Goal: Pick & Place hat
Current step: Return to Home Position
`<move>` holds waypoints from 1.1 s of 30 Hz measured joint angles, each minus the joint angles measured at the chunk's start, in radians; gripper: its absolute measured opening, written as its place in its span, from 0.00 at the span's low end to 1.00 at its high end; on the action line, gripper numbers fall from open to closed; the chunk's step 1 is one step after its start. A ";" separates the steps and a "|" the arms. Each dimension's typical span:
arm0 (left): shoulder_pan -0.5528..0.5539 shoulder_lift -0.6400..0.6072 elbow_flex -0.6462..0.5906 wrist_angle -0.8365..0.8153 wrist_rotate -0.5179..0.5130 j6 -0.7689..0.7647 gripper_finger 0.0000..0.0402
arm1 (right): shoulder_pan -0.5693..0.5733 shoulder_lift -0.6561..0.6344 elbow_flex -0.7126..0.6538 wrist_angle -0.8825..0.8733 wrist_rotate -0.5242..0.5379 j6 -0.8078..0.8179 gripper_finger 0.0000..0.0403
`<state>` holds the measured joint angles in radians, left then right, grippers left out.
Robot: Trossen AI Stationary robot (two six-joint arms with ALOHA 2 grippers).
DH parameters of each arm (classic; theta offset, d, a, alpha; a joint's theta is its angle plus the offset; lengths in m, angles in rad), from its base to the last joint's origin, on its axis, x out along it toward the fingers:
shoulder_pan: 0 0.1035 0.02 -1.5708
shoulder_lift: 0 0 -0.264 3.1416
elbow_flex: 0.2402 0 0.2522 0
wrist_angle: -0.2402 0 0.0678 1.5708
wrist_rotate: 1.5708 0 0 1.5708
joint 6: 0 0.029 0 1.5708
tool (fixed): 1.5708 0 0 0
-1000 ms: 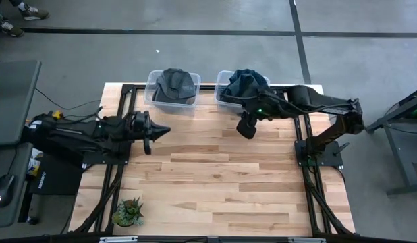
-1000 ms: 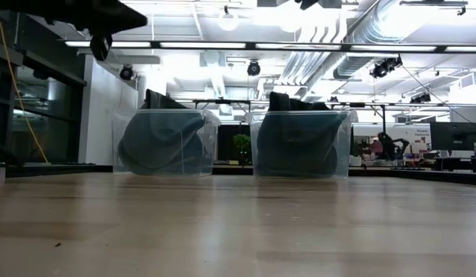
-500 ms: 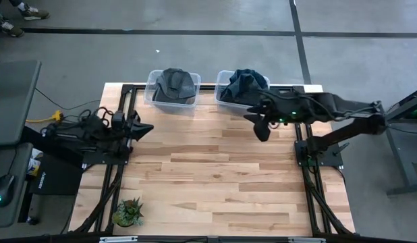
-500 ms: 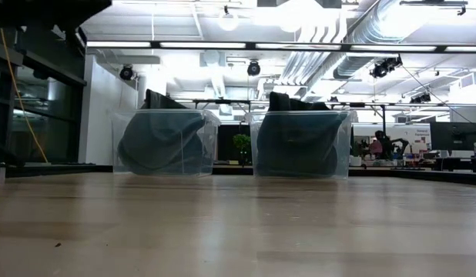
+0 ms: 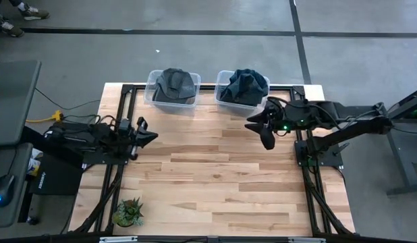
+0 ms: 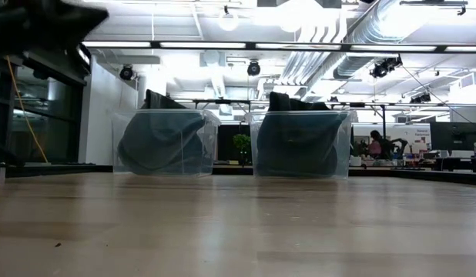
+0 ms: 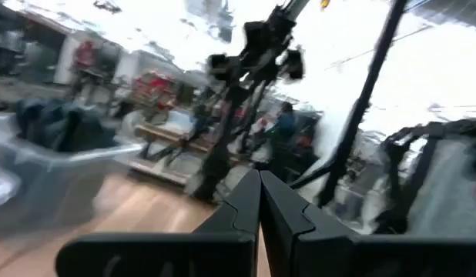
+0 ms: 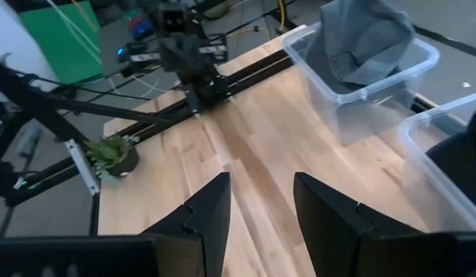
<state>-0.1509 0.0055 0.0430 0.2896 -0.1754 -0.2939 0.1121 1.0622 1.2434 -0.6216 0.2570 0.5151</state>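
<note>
2 cap-filled bins point(image 5: 150, 86), 1 potted plant point(image 5: 128, 212)

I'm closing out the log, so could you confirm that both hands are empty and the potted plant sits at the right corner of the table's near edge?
Not quite: the potted plant sits at the left corner of the table's near edge, on the left arm's side, as the high view shows. The rest is right: the left hand and the right hand are both empty.

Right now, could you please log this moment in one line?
left gripper: shut, empty, left side | right gripper: open, empty, by right bin | gray cap: left bin | black caps: right bin
</note>
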 joint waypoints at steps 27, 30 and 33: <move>0.001 0.001 -0.029 -0.239 -0.105 0.062 0.00 | 0.140 -0.140 -0.357 0.552 -0.011 -0.054 0.34; 0.001 0.001 -0.029 -0.243 -0.072 0.054 0.00 | 0.154 -0.206 -0.511 0.720 0.014 -0.039 0.34; 0.001 0.001 -0.029 -0.246 -0.048 0.048 0.00 | 0.159 -0.279 -0.667 0.900 0.056 -0.019 0.34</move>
<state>-0.1497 0.0063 0.0139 0.0436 -0.2230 -0.2463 0.2714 0.7835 0.5764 0.2783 0.3129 0.4960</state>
